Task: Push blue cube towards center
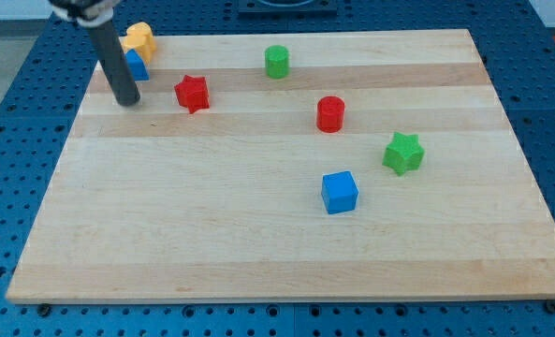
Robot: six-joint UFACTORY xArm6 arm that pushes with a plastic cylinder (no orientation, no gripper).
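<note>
In the camera view, the blue plastic cube (340, 192) sits on the pale wooden board (211, 234), a little toward the view's right and bottom of the middle. It has no long axis; it sits flat, turned slightly so that one corner edge faces the view's bottom, with two side faces showing. My tip (127, 101), the lower end of the dark rod, rests on the board near the view's top left corner, well apart from the blue cube, which lies far off toward the view's right and bottom from it. The rod holds nothing and touches no block that I can make out; a small blue block (137, 65), partly hidden behind the rod, and a yellow block (140, 38) sit just beyond it. A red star-shaped block (192, 93) lies near the tip on the view's right. Farther right are a green cylinder (276, 61), a red cylinder (330, 113) and a green star-shaped block (403, 153), the last nearest the blue cube.
</note>
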